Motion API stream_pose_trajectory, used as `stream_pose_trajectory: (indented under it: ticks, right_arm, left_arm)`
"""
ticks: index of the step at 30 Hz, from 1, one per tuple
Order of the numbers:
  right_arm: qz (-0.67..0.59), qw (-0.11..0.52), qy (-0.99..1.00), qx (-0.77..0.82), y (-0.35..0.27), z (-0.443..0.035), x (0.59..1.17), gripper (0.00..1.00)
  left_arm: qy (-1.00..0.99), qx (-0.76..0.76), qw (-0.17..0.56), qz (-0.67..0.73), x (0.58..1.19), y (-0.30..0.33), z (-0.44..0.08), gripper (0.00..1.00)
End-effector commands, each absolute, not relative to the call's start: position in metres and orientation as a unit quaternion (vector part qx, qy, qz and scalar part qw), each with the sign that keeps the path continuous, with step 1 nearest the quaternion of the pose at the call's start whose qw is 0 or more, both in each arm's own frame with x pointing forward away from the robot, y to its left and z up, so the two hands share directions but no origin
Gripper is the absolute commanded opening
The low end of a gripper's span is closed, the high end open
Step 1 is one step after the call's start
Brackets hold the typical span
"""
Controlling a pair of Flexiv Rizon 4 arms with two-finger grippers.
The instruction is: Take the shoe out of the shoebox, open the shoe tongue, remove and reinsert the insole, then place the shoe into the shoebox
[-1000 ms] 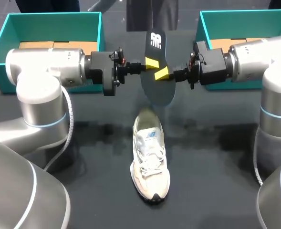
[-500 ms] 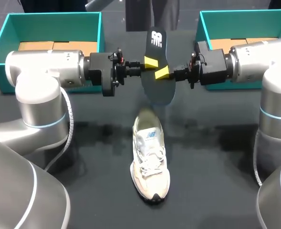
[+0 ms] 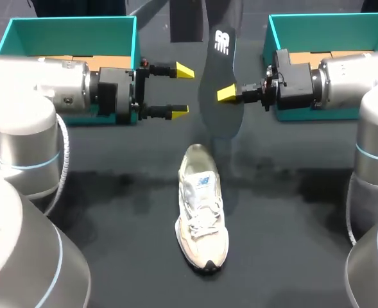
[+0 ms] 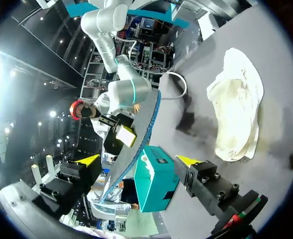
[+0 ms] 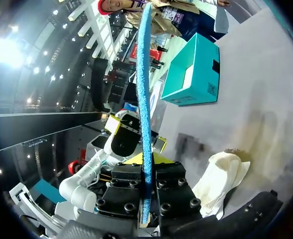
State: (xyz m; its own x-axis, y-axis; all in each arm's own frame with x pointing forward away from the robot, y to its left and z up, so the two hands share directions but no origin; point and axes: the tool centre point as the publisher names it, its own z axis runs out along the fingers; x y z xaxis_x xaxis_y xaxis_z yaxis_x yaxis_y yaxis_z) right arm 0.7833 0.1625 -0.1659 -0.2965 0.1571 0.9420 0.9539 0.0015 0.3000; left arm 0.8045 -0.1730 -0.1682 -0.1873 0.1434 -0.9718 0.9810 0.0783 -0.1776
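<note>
A cream lace-up shoe [image 3: 201,215] lies mid-frame on the dark table [image 3: 111,212]. Above, the right gripper [image 3: 224,94] pinches a flat black insole [image 3: 218,74], one finger hidden; the left gripper [image 3: 183,91] is spread wide.

Dark, matte tabletop [image 3: 124,212], faintly mottled, with soft blurred shadows across it

Shoe [image 3: 201,215]: cream laced sneaker, upright on its sole mid-counter [image 3: 291,224], toe toward the near edge, heel toward the far edge. Insole [image 3: 221,83]: dark face, blue edge, out of the shoe, standing on end in the air, clamped in the right arm's jaws, beyond and above the heel. Two teal open boxes at the far edge: left box [image 3: 67,29], right box [image 3: 330,22].
</note>
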Motion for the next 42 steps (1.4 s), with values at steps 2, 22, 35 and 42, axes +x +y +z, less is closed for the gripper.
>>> stream_pose_trajectory:
  ticks: [2,22,35,42]
  right_arm:
    - [-0.536,0.373,-0.600,-0.462,0.158,-0.167,0.781,0.00]
    - [-0.570,0.340,-0.606,-0.438,0.161,-0.187,0.780,0.00]
    - [-0.569,0.290,-0.639,-0.429,0.176,-0.202,0.782,0.00]
    - [-0.569,0.290,-0.639,-0.429,0.176,-0.202,0.782,0.00]
  left_arm:
    - [0.622,0.480,0.406,-0.467,0.790,-0.155,-0.160,1.00]
    - [0.789,0.303,0.318,-0.429,0.788,-0.134,-0.182,1.00]
    - [0.875,0.241,0.223,-0.355,0.763,-0.106,-0.194,1.00]
    - [0.875,0.241,0.223,-0.355,0.763,-0.106,-0.194,1.00]
